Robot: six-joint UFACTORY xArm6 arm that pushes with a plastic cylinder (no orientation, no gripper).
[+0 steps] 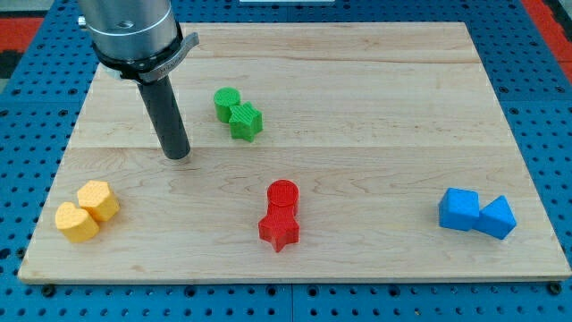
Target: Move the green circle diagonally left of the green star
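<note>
The green circle (226, 103) sits on the wooden board (375, 116), upper middle-left of the view. The green star (246, 121) touches it on its lower right. My tip (177, 154) rests on the board to the left of and a little below both green blocks, clear of them by a small gap.
A red circle (282, 194) and a red star (280, 229) touch at the bottom centre. Two yellow blocks (87, 211) sit at the bottom left. A blue cube (460, 209) and a blue triangle (497, 217) sit at the bottom right.
</note>
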